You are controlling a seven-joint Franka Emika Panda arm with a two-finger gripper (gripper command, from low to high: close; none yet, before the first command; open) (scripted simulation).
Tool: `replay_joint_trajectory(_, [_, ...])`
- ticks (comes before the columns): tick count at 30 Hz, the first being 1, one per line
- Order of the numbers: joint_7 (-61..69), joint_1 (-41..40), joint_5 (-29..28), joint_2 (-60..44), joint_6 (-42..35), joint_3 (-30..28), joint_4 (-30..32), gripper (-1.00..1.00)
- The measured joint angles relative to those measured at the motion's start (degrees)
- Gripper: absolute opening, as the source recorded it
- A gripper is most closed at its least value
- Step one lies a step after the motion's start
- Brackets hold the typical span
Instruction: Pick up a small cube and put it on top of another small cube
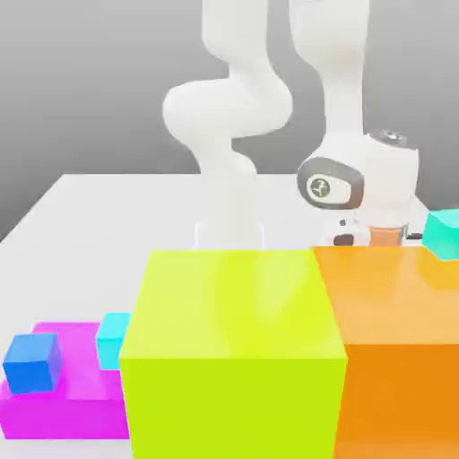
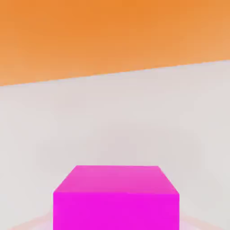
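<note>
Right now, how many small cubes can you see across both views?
4. A blue cube on the flat magenta block; a cyan cube beside it; a teal cube atop the orange block; a magenta cube in the hand view. Big blocks may hide others.

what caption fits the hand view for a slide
Small pink cube close under the hand camera on the white table, with the big orange block behind.
</note>
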State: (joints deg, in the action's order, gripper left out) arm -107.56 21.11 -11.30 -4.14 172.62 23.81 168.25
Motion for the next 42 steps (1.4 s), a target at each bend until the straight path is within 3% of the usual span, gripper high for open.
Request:
replay_joint_trajectory(4, [8.1,2.7,12.1,4.4,-2.9,1.7,1.3,-1.0])
replay_joint_trajectory(8, [12.1,5.8,17.8,8.3,-6.2,1.3,1.1,-1.0])
replay_joint_trajectory(18, [18.1,9.8,11.7,19.2,-20.1,4.8,-15.3,-1.0])
replay_joint_trajectory(22, [21.8,7.2,7.8,23.5,-26.0,2.7,-22.1,-1.0])
replay_joint_trajectory(42, [13.3,-12.5,5.9,21.3,-31.8,-10.6,-21.5,-1.0])
